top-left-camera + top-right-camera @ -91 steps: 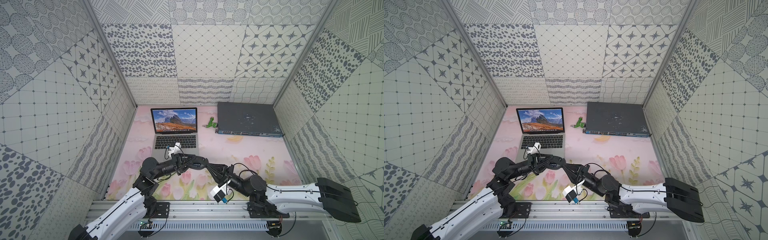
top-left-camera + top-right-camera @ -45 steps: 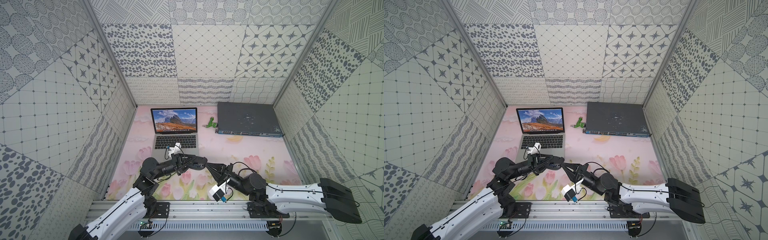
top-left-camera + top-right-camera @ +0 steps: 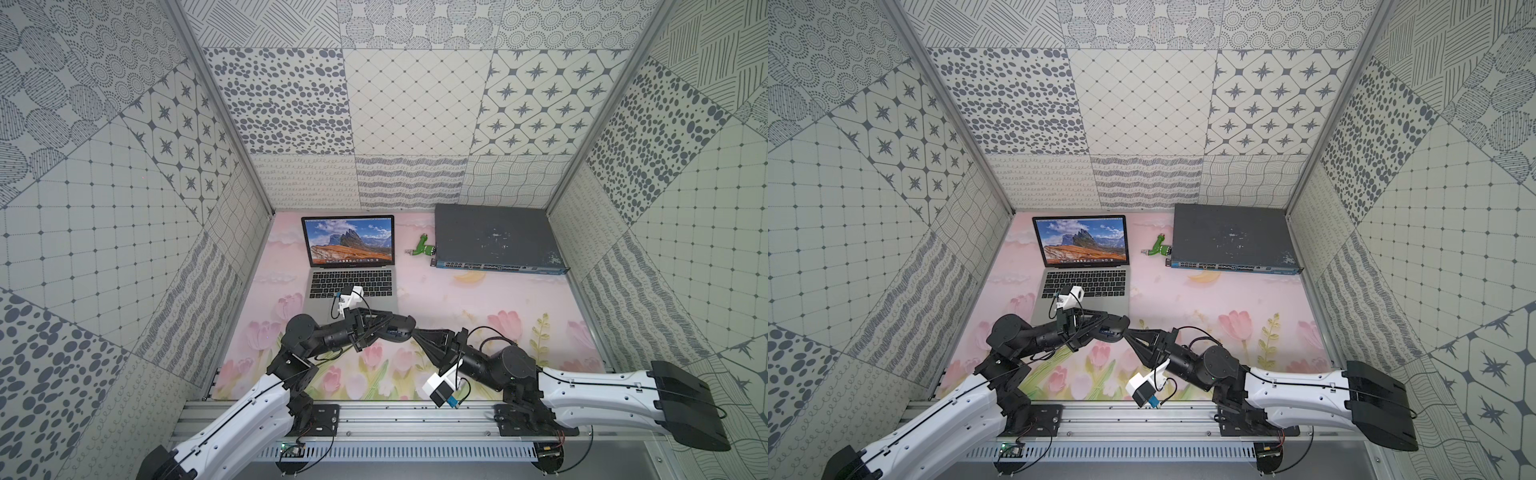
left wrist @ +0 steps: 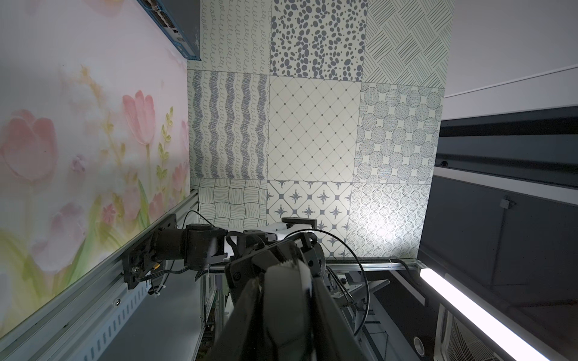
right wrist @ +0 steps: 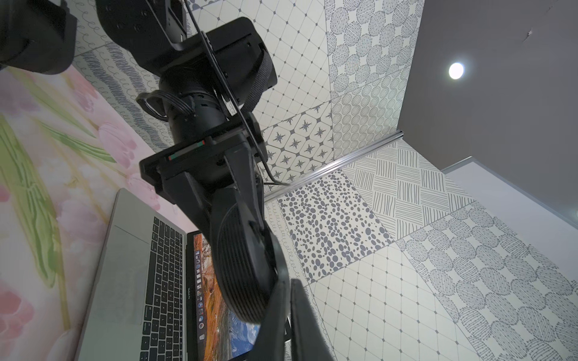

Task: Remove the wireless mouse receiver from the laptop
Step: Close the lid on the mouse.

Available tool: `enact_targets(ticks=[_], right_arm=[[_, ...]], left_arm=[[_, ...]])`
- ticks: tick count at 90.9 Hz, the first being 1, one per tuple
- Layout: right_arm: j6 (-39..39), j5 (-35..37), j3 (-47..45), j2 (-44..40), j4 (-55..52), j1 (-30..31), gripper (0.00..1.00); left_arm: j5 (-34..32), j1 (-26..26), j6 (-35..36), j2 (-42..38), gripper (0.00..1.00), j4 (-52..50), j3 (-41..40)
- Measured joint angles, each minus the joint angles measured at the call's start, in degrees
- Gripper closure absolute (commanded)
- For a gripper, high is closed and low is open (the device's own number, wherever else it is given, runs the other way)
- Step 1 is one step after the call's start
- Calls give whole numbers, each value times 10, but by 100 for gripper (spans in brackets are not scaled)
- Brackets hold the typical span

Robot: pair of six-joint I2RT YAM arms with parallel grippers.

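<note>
the left gripper [image 3: 401, 327] is clamped on a black mouse [image 5: 240, 265], just in front of the open laptop [image 3: 370, 280] at the surface's back left. the right gripper [image 3: 419, 333], jaws nearly together, meets the mouse's end. the wireless mouse receiver cannot be made out.

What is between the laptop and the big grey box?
A little green gadget with a metal plug, close beside the box; the rest is bare pink mat. Both top views show it.
</note>
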Motion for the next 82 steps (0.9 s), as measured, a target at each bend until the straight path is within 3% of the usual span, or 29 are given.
enact_targets(ticks=[21,40,49,59,82], right_arm=[[29,-8,-2,-48,-4,0,74],[98,3,-6,-87,-24,0,46],[190,35,1,-123,-61,0,34],[325,82,63,-184,-196,0,25],[715,162,278,-238,-517,0,26]], left_arm=[[0,0,0,6,86,16,-7],[-1,0,3,13,86,33,-12],[-1,0,13,17,86,42,-13],[-1,1,28,25,86,54,-14],[-1,3,74,34,86,76,-26]])
